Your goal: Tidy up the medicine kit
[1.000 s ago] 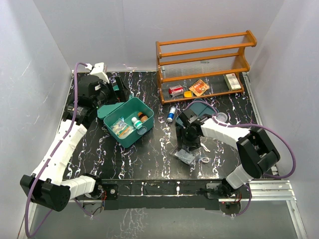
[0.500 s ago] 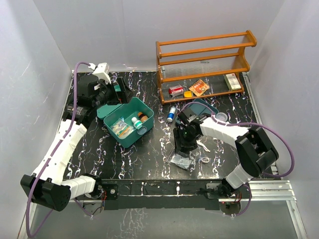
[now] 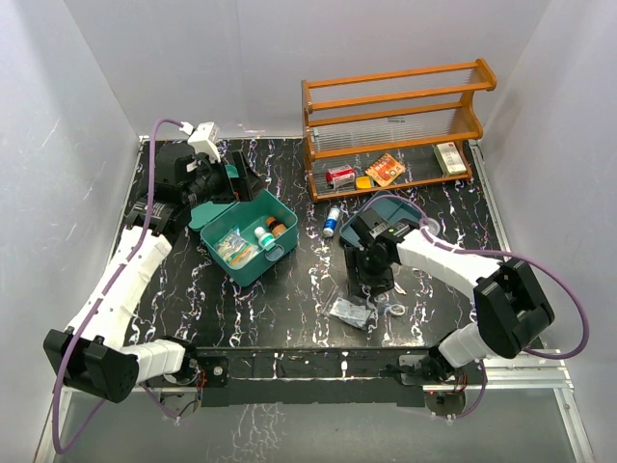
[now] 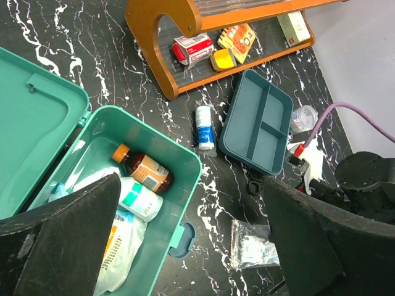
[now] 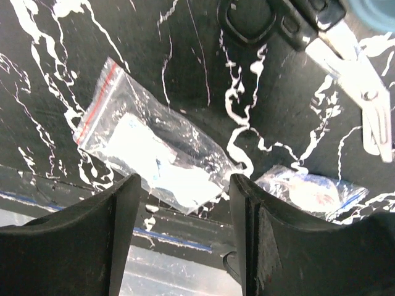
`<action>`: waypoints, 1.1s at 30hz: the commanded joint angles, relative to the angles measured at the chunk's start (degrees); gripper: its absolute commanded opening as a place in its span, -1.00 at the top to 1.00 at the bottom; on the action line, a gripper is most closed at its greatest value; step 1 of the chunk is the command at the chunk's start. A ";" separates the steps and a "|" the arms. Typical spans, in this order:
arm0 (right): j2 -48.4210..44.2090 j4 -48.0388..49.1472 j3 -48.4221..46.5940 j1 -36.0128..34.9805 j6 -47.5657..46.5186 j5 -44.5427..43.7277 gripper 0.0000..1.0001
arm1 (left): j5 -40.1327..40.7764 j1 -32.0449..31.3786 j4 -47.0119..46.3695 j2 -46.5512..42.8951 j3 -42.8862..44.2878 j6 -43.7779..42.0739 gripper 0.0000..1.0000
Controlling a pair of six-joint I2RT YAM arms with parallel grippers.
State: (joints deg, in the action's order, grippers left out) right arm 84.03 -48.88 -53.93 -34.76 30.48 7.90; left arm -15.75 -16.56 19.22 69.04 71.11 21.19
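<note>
Down front, my right gripper [image 5: 185, 180] hangs part open and empty, straddling a bag [image 5: 148, 154] ready to pinch. The left gripper [image 4: 188, 182] gapes empty beside the kit [image 3: 255, 275], which lies open-lidded at left to receive things.

Bright, even light is cast from above — shadows on the glossy black bench [image 3: 289, 301] are kept short and soft. Glare is caught by the clear bag [image 5: 148, 154]; the near fingers [image 5: 68, 246] are rendered dark and blurred.

Looking past wide-spread left gripper [image 4: 188, 185] into open medicine kit [image 4: 133, 113]: amber bottle [image 4: 145, 172] toward its left side, clear zip bag [image 4: 253, 246] toward its right, divided tray [image 4: 256, 123] ahead.
</note>
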 commanded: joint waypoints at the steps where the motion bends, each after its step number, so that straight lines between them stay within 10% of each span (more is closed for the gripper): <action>1: -2.50 -2.57 1.53 -0.03 1.89 2.76 -0.12 | -2.37 0.21 -2.00 -0.09 -0.38 0.12 -0.97; 22: 1.73 7.73 6.36 0.03 1.18 5.91 0.03 | -2.52 0.21 -1.53 0.94 -0.09 0.87 -0.97; 33: 4.74 11.31 3.73 -0.04 0.01 1.70 0.76 | -2.93 0.17 -1.96 1.15 0.69 0.87 -0.97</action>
State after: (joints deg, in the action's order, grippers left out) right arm 87.92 -42.30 -47.59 -34.76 31.55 14.70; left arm -17.39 -16.56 18.22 70.22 71.05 21.71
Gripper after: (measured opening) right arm 0.173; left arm 0.985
